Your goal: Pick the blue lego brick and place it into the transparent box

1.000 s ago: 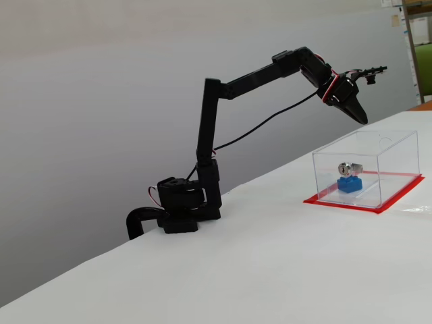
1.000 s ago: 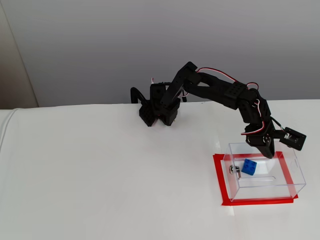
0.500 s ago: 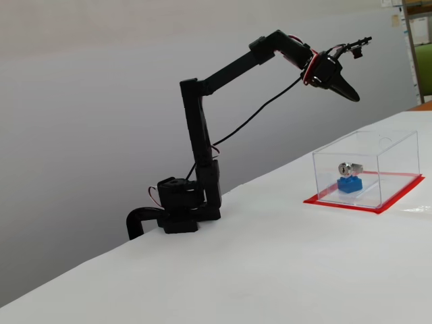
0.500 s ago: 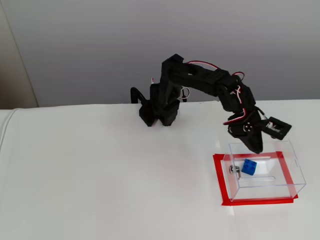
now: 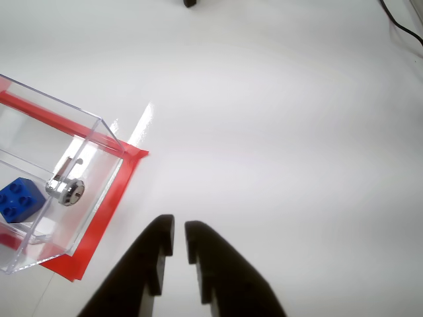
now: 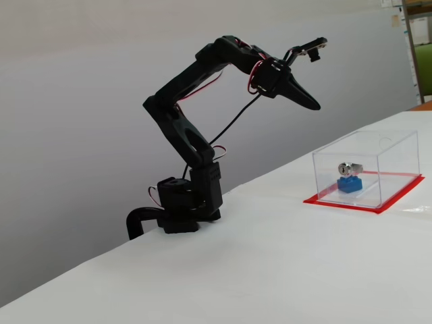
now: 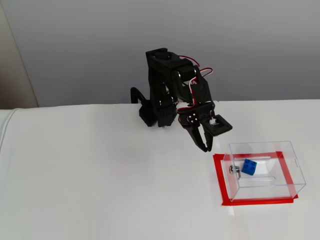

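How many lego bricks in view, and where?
1. The blue lego brick lies inside the transparent box, beside the silver lock fitting. No other shows in any view.

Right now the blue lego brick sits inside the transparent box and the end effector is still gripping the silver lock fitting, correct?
Not quite. The blue lego brick is inside the transparent box, but the end effector grips nothing: the wrist view shows its fingers nearly together and empty above the bare table, and a fixed view shows it raised well clear of the box. The silver lock fitting stays on the box wall.
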{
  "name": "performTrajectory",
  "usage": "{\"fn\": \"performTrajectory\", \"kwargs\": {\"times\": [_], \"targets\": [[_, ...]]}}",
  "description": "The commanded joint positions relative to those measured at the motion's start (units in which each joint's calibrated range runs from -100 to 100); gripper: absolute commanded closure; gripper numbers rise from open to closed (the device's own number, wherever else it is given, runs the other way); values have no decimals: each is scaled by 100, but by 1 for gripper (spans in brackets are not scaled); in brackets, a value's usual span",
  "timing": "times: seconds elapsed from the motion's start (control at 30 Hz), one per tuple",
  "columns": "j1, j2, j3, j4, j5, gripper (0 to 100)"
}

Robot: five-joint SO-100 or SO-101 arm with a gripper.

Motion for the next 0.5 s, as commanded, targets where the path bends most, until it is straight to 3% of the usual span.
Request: {"fn": "performTrajectory", "kwargs": {"times": [0.0,0.27,0.47], "targets": [[652,-580,220,-89,-22,98],[1901,-1709,1160,-89,-27,98],[2256,-2863,2634,-89,-320,98]]}}
